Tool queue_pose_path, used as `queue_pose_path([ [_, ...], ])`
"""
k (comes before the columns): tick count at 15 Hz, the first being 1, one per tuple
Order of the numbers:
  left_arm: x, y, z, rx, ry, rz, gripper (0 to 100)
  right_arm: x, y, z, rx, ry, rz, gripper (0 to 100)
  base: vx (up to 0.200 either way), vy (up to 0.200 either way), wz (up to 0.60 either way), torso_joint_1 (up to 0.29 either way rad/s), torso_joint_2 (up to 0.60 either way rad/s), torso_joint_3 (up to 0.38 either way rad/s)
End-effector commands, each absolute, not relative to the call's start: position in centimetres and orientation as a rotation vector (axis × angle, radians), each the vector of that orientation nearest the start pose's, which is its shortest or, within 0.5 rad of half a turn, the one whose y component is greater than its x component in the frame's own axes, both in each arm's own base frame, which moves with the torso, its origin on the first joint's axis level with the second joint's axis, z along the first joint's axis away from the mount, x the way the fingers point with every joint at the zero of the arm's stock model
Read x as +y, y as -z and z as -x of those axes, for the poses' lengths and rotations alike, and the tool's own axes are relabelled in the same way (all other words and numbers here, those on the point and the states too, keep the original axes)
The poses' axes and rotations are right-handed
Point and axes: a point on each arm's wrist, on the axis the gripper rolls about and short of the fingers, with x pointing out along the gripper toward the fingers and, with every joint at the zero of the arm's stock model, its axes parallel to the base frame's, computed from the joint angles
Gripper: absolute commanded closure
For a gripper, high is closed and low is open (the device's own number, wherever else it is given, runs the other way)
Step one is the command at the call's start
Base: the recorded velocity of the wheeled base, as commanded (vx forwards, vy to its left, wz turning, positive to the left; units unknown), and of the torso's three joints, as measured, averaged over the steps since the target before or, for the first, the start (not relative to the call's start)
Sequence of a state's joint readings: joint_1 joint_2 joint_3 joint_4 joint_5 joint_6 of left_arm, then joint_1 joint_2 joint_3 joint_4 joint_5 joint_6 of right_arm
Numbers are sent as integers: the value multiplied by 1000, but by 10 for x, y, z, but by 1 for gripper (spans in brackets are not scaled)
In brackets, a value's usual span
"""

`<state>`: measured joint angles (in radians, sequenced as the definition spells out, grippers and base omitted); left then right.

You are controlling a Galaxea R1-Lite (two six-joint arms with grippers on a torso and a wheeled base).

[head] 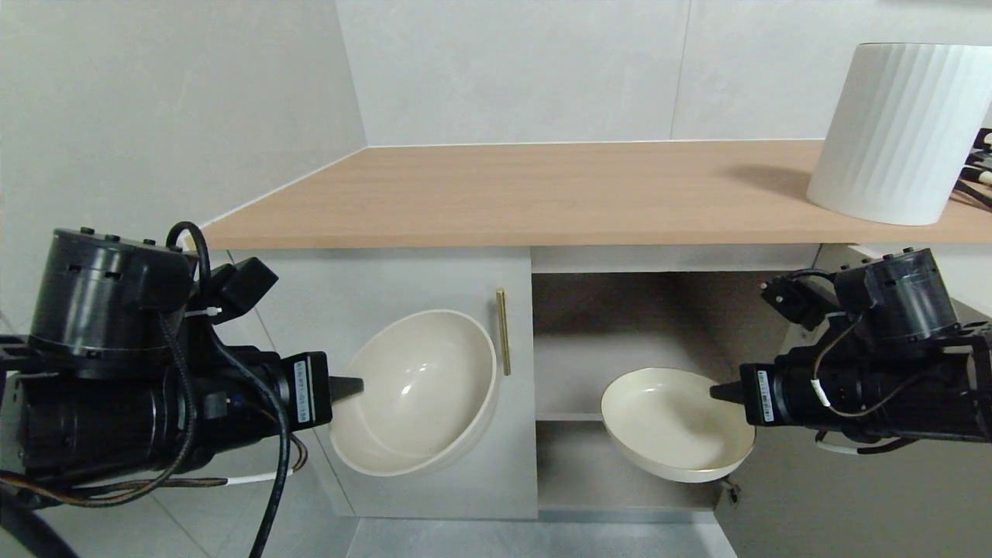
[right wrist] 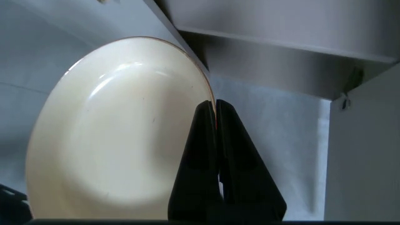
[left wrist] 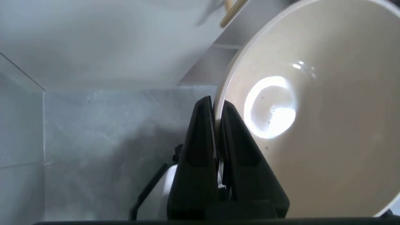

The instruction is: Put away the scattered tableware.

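So your right gripper (head: 717,391) pinches the shallow dish (head: 670,422) by its rim at the mouth of the open cabinet (head: 643,318), while your left gripper (head: 353,385) clamps the deep bowl (head: 422,387) before the closed door (head: 372,287). Slide the dish in level.

Left, the bowl (head: 422,391); right, the plate (head: 670,422) (before the cupboard (head: 620,325)).

We see a wooden tabletop (head: 542,194) with a white ribbed container (head: 903,128) standing on it; just beside the container lie dark cables (head: 978,174).
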<state>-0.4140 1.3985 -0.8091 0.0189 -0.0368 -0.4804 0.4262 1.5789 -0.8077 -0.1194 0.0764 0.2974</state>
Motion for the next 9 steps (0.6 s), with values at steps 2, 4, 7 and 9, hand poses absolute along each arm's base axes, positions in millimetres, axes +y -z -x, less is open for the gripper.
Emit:
queue_pose_path([
  [2,-89,-203,-201,692,282,344,100,110,-168,-239,720,-383,-165,100,0,0,0,-39,181,122],
  [4,-89,-202,-202,693,281,343,100,111,-167,-240,718,-383,-166,100,0,0,0,-6,40,21],
  [7,-91,-200,-205,700,280,342,100,116,-154,-251,725,-382,-163,100,0,0,0,0,0,0],
  [9,-93,-197,-210,704,281,340,100,125,-128,-272,752,-369,-154,100,0,0,0,0,0,0],
])
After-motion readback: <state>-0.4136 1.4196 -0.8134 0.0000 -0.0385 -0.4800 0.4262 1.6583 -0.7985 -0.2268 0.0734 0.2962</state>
